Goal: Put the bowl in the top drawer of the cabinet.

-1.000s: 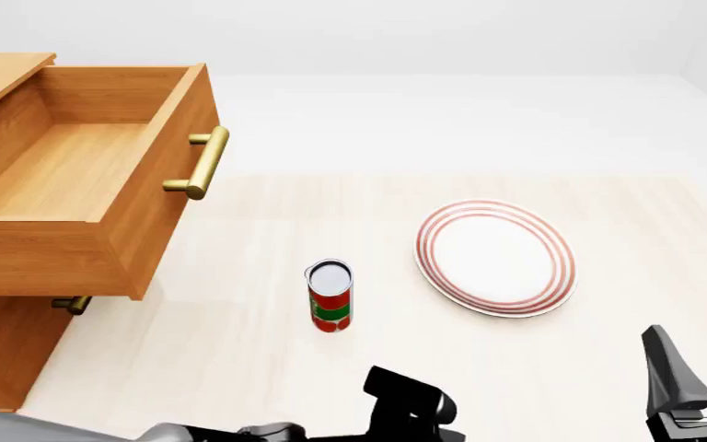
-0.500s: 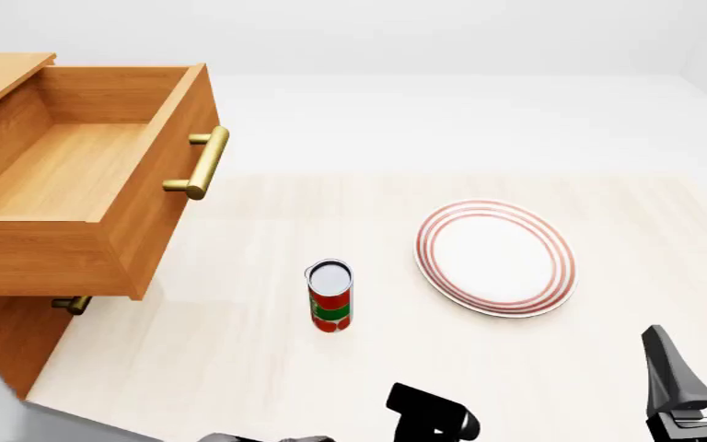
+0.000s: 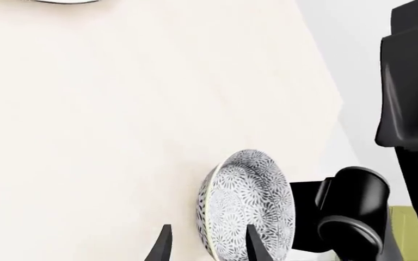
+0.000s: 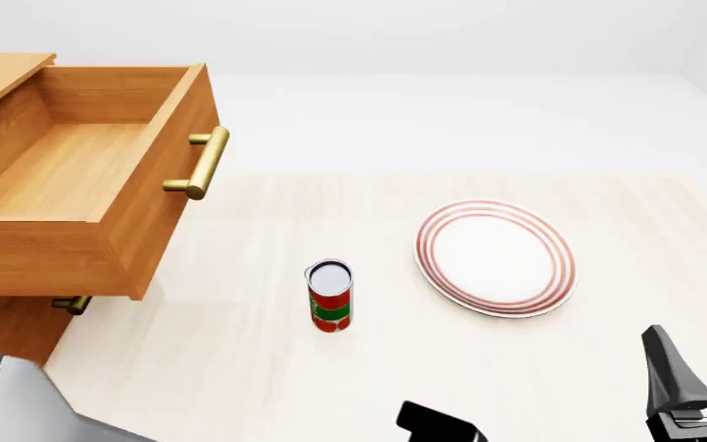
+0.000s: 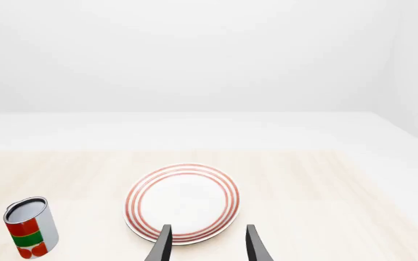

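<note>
Two hands: both open, holding nothing
Left hand (image 3: 205,247): fingers astride bowl (image 3: 247,209) rim
Bowl: on desk (image 3: 107,119) near its edge
Drawer (image 4: 84,184): pulled open
Right hand (image 5: 205,244): away from plate (image 5: 182,202)

Left arm (image 4: 10,405): grey link entering at the lower left corner of the front view, with only a black part of its wrist (image 4: 440,425) showing at the bottom edge. Left hand (image 3: 204,244): two dark fingertips set apart, seen in its own wrist view; the other arm's black links (image 3: 405,92) cross that view. Right hand (image 4: 698,368): low at the right edge of the front view, fingers upright and parted. Its wrist view shows both fingertips (image 5: 163,244) spread with nothing between them.
</note>
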Controlling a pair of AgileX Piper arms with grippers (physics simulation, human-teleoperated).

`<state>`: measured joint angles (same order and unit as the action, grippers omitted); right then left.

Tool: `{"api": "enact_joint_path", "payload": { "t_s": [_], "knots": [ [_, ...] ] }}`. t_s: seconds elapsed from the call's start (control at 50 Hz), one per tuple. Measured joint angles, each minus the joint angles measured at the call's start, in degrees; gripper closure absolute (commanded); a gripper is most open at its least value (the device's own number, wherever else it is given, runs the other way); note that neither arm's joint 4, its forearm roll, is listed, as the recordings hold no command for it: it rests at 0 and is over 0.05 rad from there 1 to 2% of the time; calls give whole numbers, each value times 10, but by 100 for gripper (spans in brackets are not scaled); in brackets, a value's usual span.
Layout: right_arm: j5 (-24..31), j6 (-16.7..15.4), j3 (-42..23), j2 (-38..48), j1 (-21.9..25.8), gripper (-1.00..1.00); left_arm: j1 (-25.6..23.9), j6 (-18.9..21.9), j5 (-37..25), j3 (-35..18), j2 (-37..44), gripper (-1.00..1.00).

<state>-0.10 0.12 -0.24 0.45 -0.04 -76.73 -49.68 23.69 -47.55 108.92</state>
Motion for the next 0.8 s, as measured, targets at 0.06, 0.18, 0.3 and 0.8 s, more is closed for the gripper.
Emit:
{"api": "enact_joint_path", "payload": {
  "t_s": [0.06,0.18,0.3,0.8],
  "knots": [
    [0,0,0,0,0,-100,-1,-2,1,-2,4,-100],
    [0,0,0,0,0,-100,-3,-5,4,-4,11,-100],
    [0,0,0,0,0,-100,-4,-8,7,-6,16,-100],
    [0,0,0,0,0,-100,-10,-21,21,-9,40,-100]
  ]
}}
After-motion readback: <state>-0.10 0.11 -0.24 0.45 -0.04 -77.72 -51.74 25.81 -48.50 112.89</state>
